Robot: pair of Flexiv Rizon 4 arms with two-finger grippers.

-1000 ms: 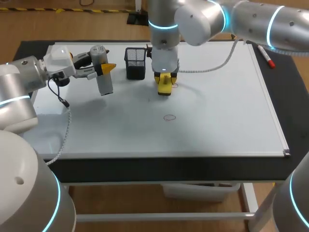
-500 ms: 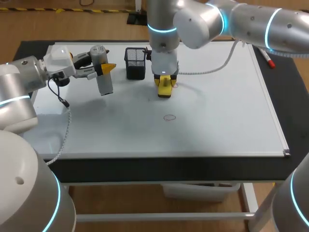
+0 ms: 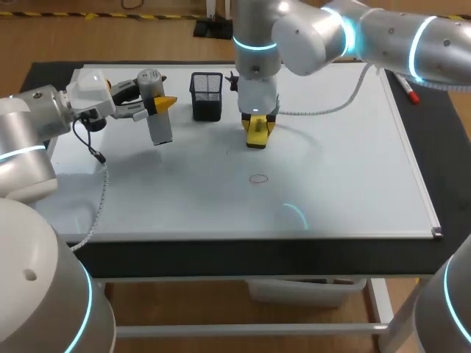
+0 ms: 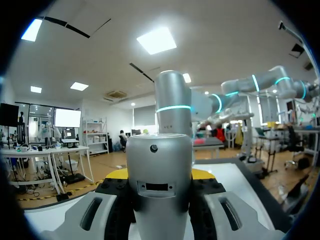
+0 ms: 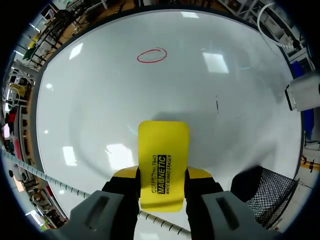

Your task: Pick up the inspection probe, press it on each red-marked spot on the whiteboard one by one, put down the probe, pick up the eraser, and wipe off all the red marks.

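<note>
A grey, silver-capped inspection probe (image 3: 158, 125) hangs above the whiteboard's (image 3: 346, 162) far left part, with my left gripper (image 3: 156, 101) shut on it. In the left wrist view the probe (image 4: 160, 190) stands upright between the fingers of the left gripper (image 4: 160, 175). My right gripper (image 3: 256, 125) is shut on a yellow eraser (image 3: 256, 136), which rests on the board near the far middle. In the right wrist view the eraser (image 5: 163, 145) sticks out ahead of the right gripper (image 5: 162, 175). One red circle (image 3: 258, 178) (image 5: 151, 55) is drawn well ahead of it.
A black mesh basket (image 3: 207, 95) stands on the board just left of the right gripper, and shows beside it in the right wrist view (image 5: 267, 192). A red-capped marker (image 3: 405, 87) lies at the board's far right edge. A small dark tick (image 5: 217, 104) marks the board.
My right arm has slid the eraser a little to the right on the board. The left arm and the probe have stayed still.
</note>
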